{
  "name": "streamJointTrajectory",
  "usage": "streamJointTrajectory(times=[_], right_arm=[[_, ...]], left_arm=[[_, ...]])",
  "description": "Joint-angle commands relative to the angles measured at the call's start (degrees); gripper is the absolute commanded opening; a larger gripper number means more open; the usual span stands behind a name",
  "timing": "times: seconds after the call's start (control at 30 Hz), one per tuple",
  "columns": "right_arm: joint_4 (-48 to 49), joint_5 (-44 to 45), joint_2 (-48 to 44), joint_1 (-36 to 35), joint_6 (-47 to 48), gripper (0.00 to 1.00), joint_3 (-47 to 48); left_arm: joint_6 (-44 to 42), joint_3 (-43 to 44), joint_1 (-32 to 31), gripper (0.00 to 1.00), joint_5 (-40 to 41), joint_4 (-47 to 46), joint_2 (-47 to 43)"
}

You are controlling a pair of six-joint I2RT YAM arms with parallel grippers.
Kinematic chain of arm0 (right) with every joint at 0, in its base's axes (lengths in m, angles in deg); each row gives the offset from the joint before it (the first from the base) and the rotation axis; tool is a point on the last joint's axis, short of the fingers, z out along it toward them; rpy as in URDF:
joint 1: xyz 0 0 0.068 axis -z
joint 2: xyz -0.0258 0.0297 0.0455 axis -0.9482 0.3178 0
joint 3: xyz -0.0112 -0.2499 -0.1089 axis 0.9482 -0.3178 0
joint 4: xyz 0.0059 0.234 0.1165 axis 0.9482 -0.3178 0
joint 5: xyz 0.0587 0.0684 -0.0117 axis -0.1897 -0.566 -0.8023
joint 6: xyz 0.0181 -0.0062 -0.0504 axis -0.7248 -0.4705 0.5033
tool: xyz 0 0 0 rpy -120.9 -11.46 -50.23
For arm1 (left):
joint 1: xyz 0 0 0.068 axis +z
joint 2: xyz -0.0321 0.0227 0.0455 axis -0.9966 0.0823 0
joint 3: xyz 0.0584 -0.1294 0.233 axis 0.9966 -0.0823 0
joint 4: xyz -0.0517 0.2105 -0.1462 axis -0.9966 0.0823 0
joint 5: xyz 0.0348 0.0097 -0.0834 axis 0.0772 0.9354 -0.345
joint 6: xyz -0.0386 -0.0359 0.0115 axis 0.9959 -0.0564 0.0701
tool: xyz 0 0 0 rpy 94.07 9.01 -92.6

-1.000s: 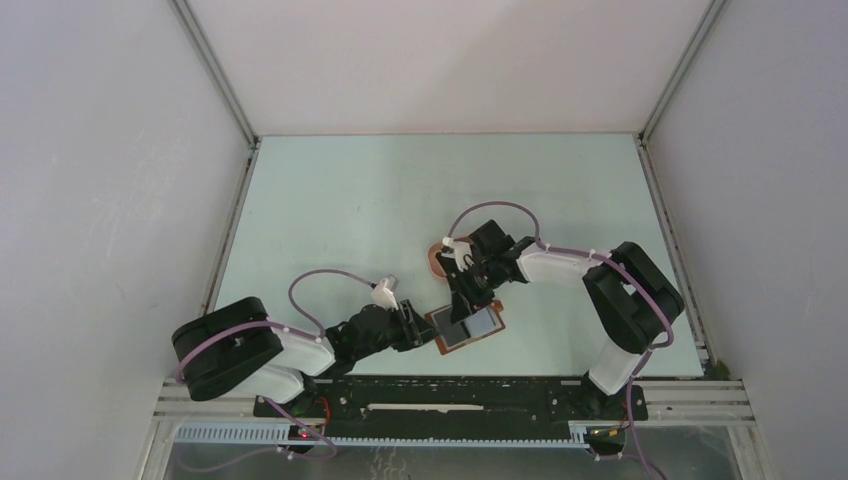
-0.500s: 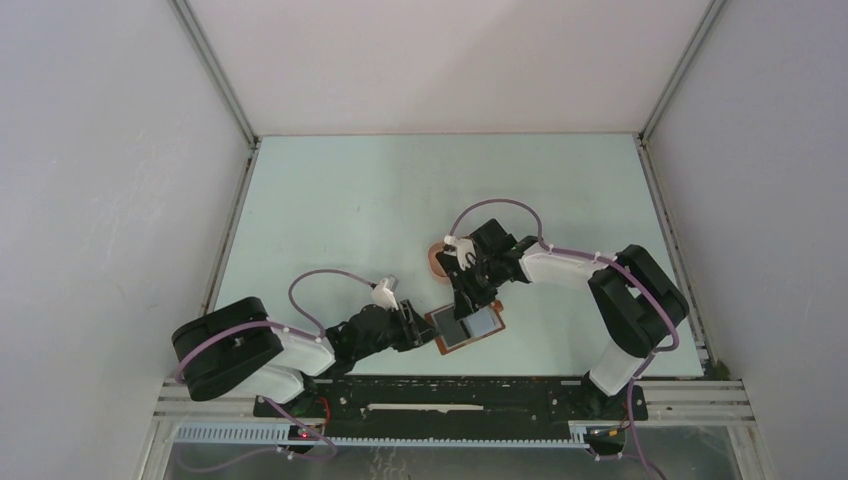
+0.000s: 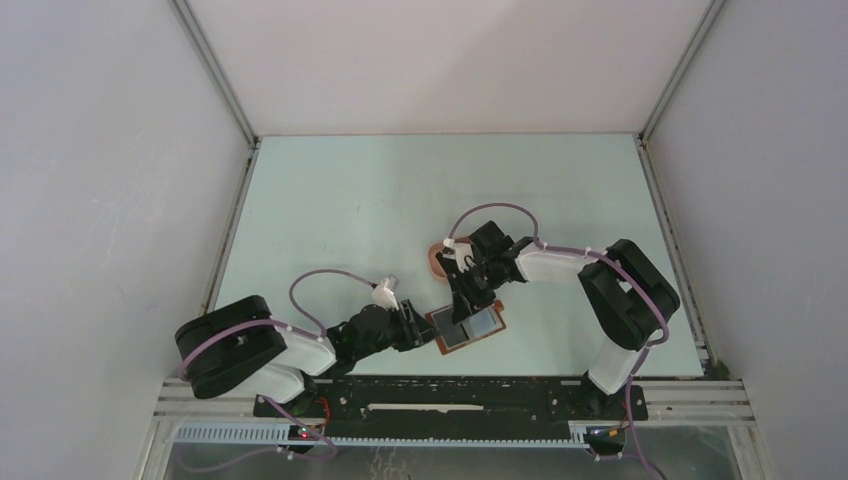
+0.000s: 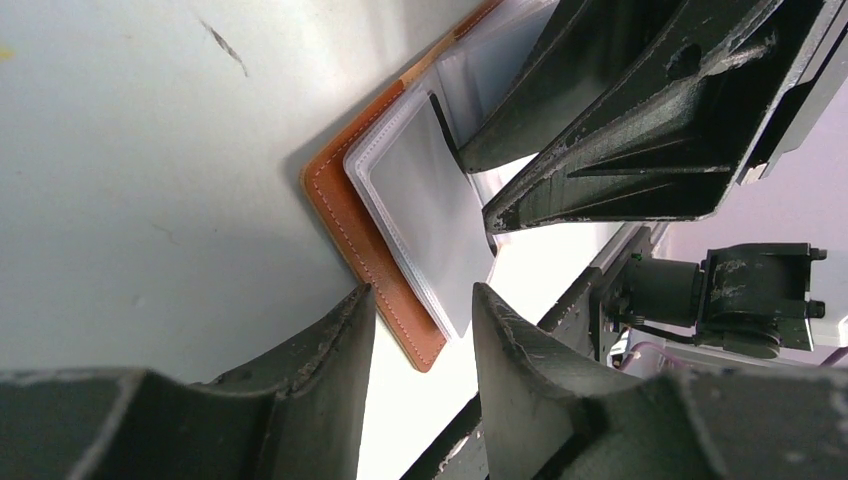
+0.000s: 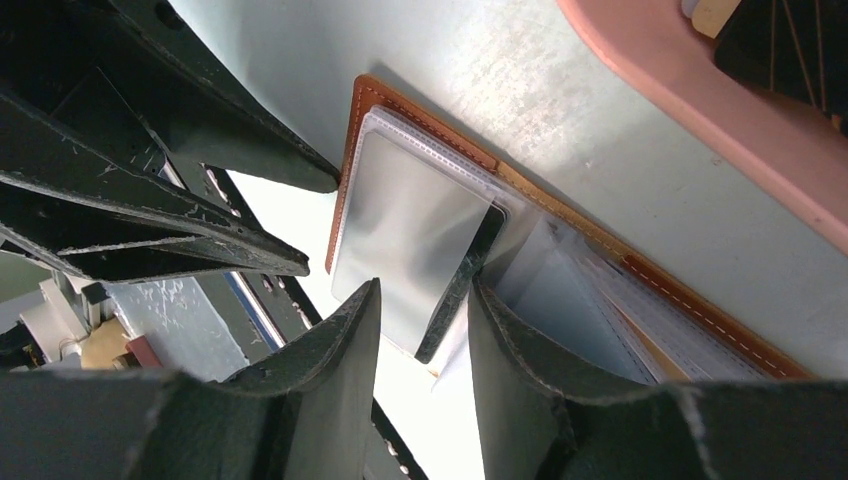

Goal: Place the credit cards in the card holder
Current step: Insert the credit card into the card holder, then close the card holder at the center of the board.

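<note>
- Black left tool [image 4: 422, 300] is the closest thing to the arm bases. Its two fingers are spread a bit, with the near corner of the card holder [image 4: 368, 250] sitting in the gap.
- Card holder is lying opened out flat on the tabletop [image 3: 350, 200], just in front of the arm bases and between the two tools. It's reddish-brown leather with stitching on the outside and clear-greyish pockets facing up.
- One credit card [image 5: 410, 230], shiny grey face with a dark edge, is mostly inside the left-hand pocket, with only that edge sticking out.
- Right tool [image 5: 425, 295] comes down on the holder from the far side. Its fingers are part-way apart with the card's end in between, and honestly I can't tell if they're actually pinching it.
- Just past that is a pink tray [image 5: 700, 100], close to the holder but not touching, with something black [image 5: 790, 50] in it.
</note>
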Motion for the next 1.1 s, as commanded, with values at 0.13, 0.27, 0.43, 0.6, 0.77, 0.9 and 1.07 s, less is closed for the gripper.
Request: streamJointTrajectory(times=[0.13,0.27,0.43,0.6,0.77,0.9,1.07], right_arm=[[1.26,-7.19,0.62,-0.47,-0.76,0.45,1.01],[-2.26,-4.92,-1.58,-0.01,3.83,0.45,3.08],[-8.67,-4.00,-8.00,1.80,14.91,0.49,5.51],[-13.01,-4.82,-16.83,4.65,24.36,0.51,5.91],[-16.33,-10.62,-23.46,7.48,34.12,0.51,5.72],[-21.98,-20.40,-26.34,10.10,49.41,0.55,4.20],[-35.75,-24.80,-28.49,12.18,80.95,0.64,2.48]], left_arm=[[0.54,1.23,-0.32,0.46,-0.93,-2.85,3.03],[0.64,0.46,-0.36,0.46,-0.50,-4.17,2.50],[-0.04,-0.64,-0.34,0.48,0.86,-3.40,-0.92],[-1.49,-1.57,-0.31,0.50,2.64,0.77,-6.84],[-5.43,-1.00,-0.44,0.50,5.37,10.72,-17.67],[-11.32,1.65,-0.41,0.51,8.78,23.25,-30.65],[-16.26,1.22,-0.45,0.58,14.55,31.84,-46.84]])
